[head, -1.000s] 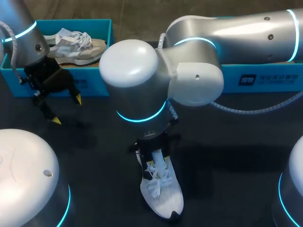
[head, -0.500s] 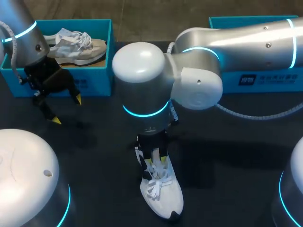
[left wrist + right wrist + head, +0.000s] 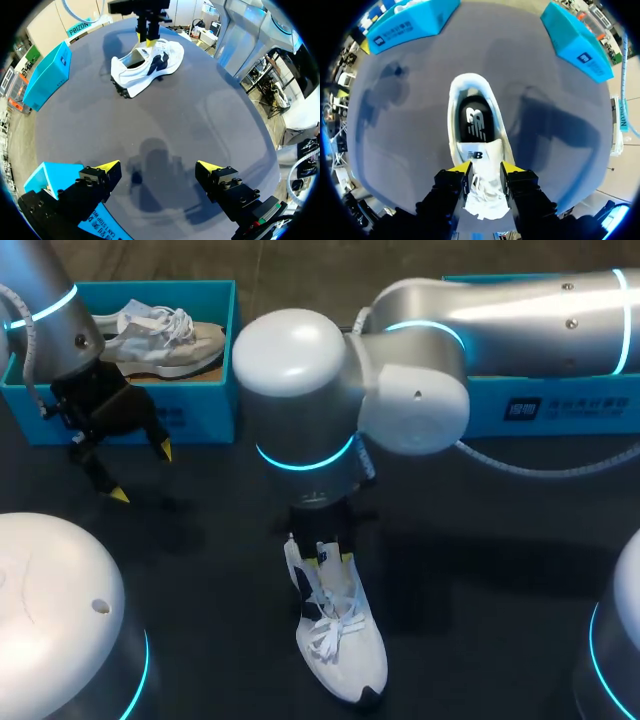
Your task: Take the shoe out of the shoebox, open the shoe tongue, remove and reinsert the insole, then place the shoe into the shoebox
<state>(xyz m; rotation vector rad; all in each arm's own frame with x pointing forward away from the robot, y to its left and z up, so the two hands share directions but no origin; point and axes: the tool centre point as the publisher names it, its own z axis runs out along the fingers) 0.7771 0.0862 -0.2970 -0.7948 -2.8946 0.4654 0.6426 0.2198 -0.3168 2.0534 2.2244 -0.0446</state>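
1. White shoe (image 3: 345, 650) sits sole down on the dark desk (image 3: 200, 570), in the lower middle of the head view. Its long axis runs from the heel at the upper end to the toe at the lower right
2. Right pincer (image 3: 335, 558) hangs straight over the shoe, clenched on the shoe tongue (image 3: 479, 152), which stands up between its fingers. Ahead of the fingers the shoe's mouth shows the dark insole (image 3: 475, 122) lying inside
3. Left pincer (image 3: 141, 472) is released and empty at the left of the frame, just in front of the upper-left shoebox (image 3: 215, 300) and well apart from the shoe, so the right arm is far nearer
4. Count: two shoes, one on the desk and a second shoe (image 3: 160, 335) in the upper-left box; two blue boxes, the other shoebox (image 3: 560, 405) at the upper right; one insole in view
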